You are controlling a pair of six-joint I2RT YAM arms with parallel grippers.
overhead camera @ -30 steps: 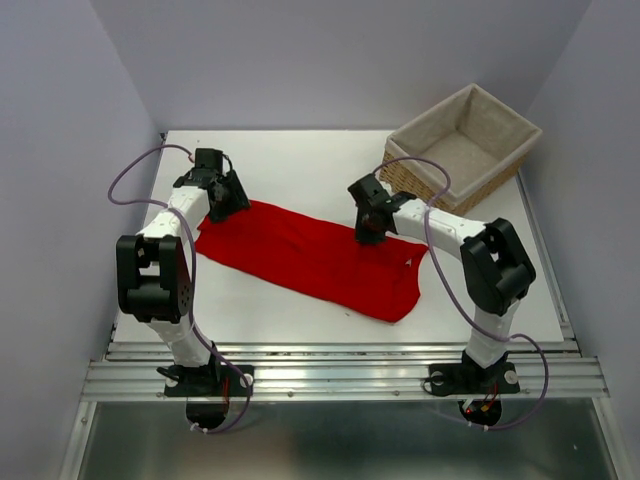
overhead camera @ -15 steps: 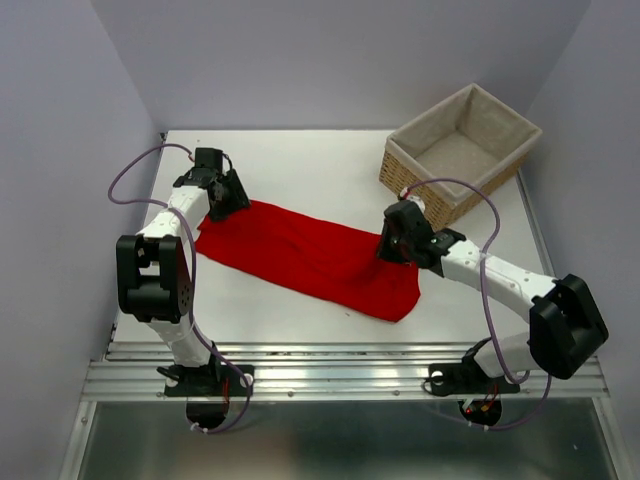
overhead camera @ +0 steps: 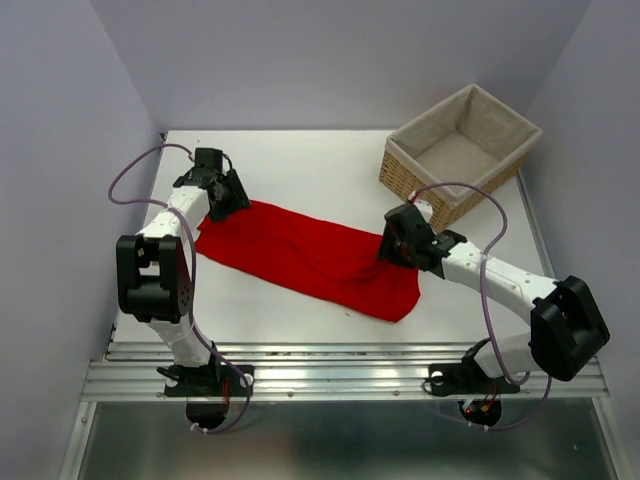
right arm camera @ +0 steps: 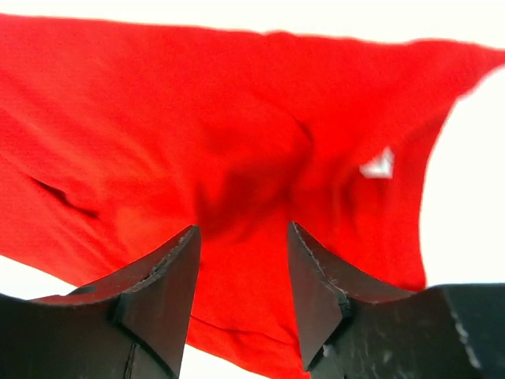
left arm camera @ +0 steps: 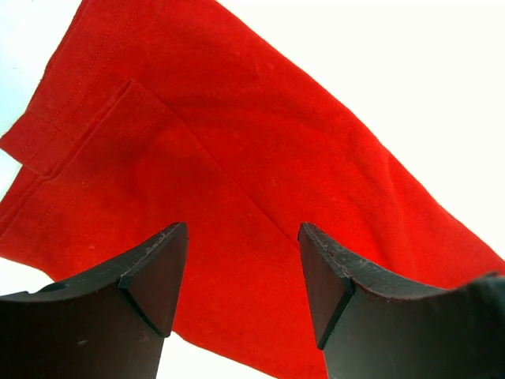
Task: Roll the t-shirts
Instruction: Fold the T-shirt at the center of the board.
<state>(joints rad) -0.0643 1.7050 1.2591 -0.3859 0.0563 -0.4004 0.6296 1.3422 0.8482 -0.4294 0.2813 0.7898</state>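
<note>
The red t-shirt (overhead camera: 300,255) lies folded into a long band across the white table, running from upper left to lower right. My left gripper (overhead camera: 222,200) hangs over its left end, open, with only cloth (left arm camera: 197,181) below the fingertips (left arm camera: 167,253). My right gripper (overhead camera: 388,250) stands at the band's right end, open, nothing between its jaws; the cloth (right arm camera: 237,158) under it is bunched, with a small white label (right arm camera: 379,164) showing. Its fingertips (right arm camera: 185,253) hover above the cloth.
A wicker basket (overhead camera: 440,185) with a beige liner stands at the back right corner, close behind the right arm. The table's metal front rail (overhead camera: 340,370) runs along the near edge by the arm bases. Purple cables loop from both arms.
The right arm swung from the shirt's upper edge to its right end, stretching out low. Its jaws, shut a second ago, have opened. The left arm has not moved.
</note>
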